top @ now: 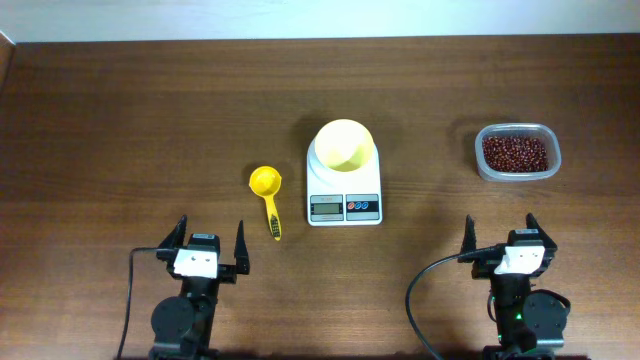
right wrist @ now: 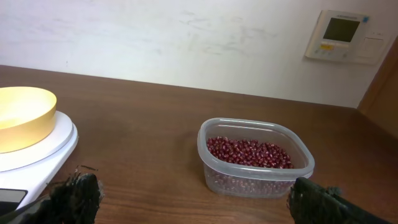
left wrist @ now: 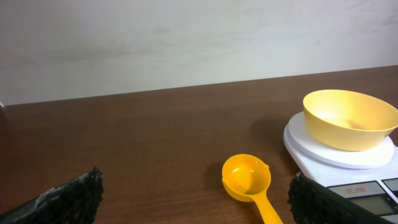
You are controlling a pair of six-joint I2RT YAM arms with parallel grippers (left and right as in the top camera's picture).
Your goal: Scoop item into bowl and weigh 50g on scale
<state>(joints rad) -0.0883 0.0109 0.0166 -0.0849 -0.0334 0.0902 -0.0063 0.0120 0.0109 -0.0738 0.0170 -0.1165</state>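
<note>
The pale-yellow bowl [top: 345, 146] stands empty on the white scale [top: 344, 196] at the table's middle; both show in the left wrist view, bowl [left wrist: 349, 118] on scale [left wrist: 311, 152], and at the left of the right wrist view [right wrist: 22, 117]. Dark reddish-brown beans [top: 515, 153] fill a clear tub [top: 517, 175] at the right, seen close in the right wrist view [right wrist: 250, 153]. A darker yellow scoop [top: 267, 194] lies left of the scale [left wrist: 248, 180]. My left gripper [top: 204, 245] and right gripper [top: 503, 237] are open and empty near the front edge.
A wall thermostat [right wrist: 344, 35] hangs behind the table in the right wrist view. Black cables [top: 415, 300] run beside both arm bases. The brown wooden table [top: 130, 130] stretches to the left and back.
</note>
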